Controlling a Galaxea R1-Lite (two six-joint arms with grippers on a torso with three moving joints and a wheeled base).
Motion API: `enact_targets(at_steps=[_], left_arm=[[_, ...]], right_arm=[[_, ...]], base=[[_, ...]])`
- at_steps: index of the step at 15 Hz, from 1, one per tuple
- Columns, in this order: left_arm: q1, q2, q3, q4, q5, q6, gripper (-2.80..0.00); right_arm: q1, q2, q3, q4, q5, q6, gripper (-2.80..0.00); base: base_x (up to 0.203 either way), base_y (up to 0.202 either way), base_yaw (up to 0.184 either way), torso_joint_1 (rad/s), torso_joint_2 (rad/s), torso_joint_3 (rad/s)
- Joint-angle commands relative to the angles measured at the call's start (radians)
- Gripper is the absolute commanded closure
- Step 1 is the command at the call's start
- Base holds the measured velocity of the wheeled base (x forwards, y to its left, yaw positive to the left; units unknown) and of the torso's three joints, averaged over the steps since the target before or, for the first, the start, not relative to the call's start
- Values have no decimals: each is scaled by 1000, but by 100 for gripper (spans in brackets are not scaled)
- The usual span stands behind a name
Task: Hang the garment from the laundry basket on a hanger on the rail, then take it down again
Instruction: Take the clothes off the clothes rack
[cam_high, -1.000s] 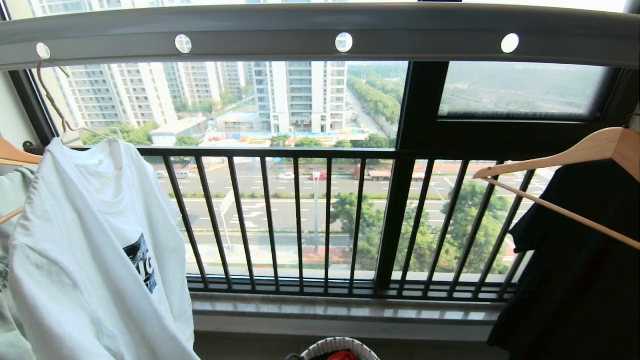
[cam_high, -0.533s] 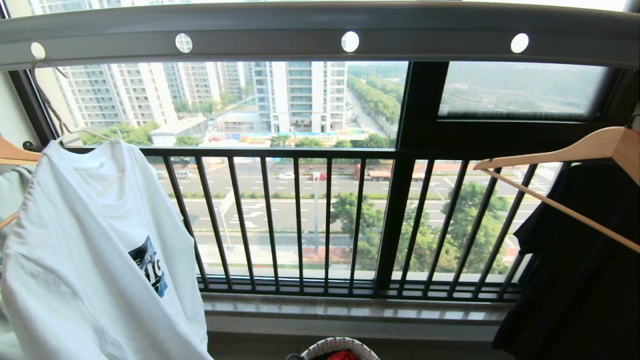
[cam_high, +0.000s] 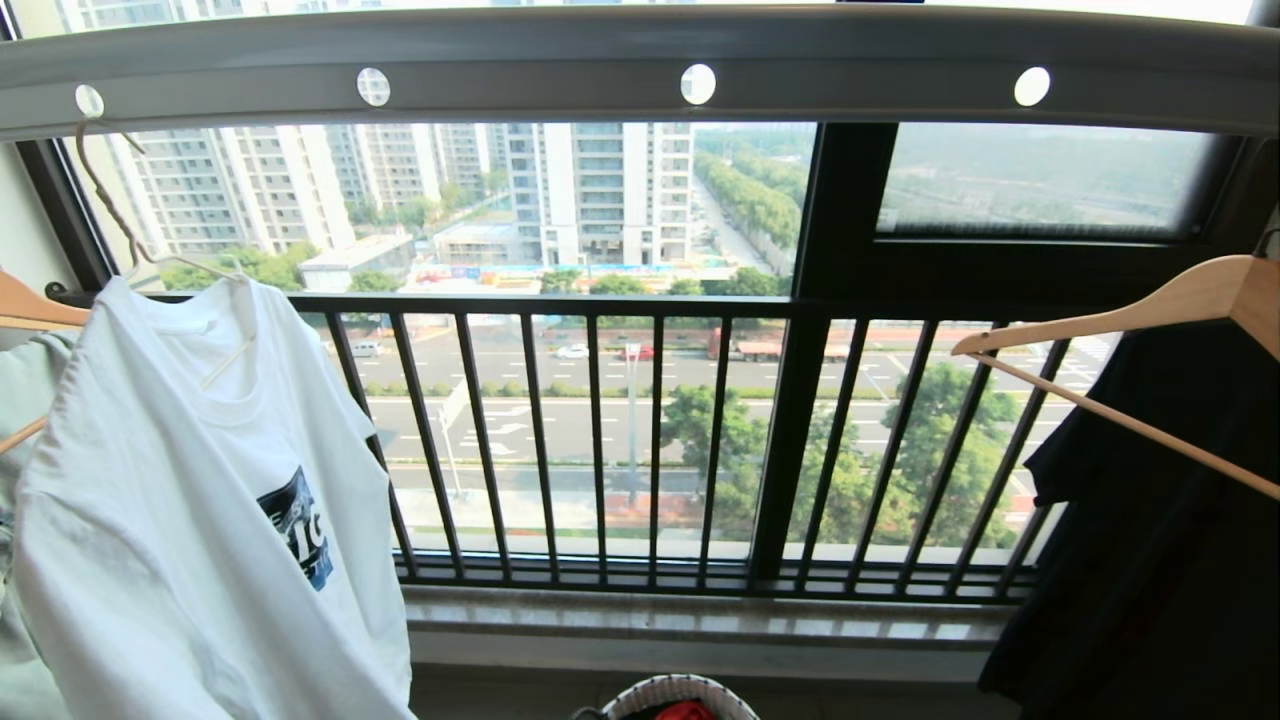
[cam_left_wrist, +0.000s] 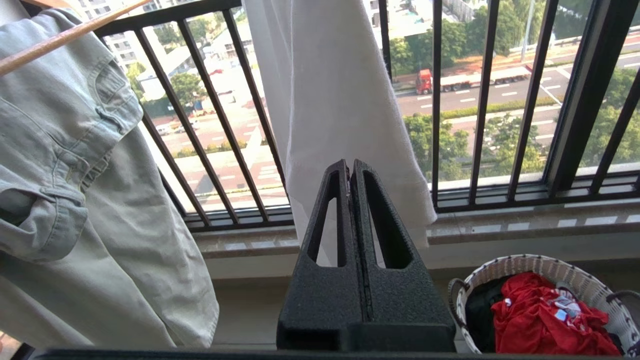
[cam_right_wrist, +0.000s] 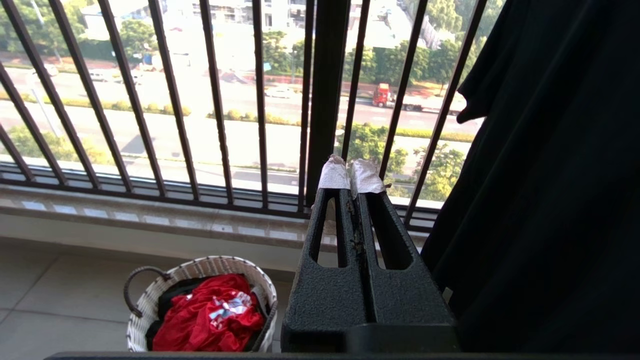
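Head view: white T-shirt (cam_high: 200, 500) on wire hanger (cam_high: 130, 240), hook through end hole of grey rail (cam_high: 640, 60); neither arm visible. Left wrist view: left gripper (cam_left_wrist: 350, 167) clenched, empty, T-shirt hem just beyond its tips, pale denim garment (cam_left_wrist: 75, 200) off to one side, laundry basket (cam_left_wrist: 500, 270) with red garment (cam_left_wrist: 545, 320) below on other side. Right wrist view: right gripper (cam_right_wrist: 352, 170) clenched, empty, black garment (cam_right_wrist: 550, 175) just beside, basket below.
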Motion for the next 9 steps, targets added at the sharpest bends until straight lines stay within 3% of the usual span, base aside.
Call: enact_targets(at_steps=[1, 6, 9], left_arm=[[0, -5, 69, -93, -7, -1, 0], [0, -5, 66, 7, -36, -51, 0], [0, -5, 66, 2, -35, -81, 0]], right_arm=[[0, 1, 1, -1, 0, 0, 0], [0, 2, 1, -1, 0, 0, 0], [0, 2, 1, -1, 0, 0, 0]], base=[[0, 0, 0, 0, 0, 0], [0, 0, 0, 0, 0, 0], [0, 0, 0, 0, 0, 0]])
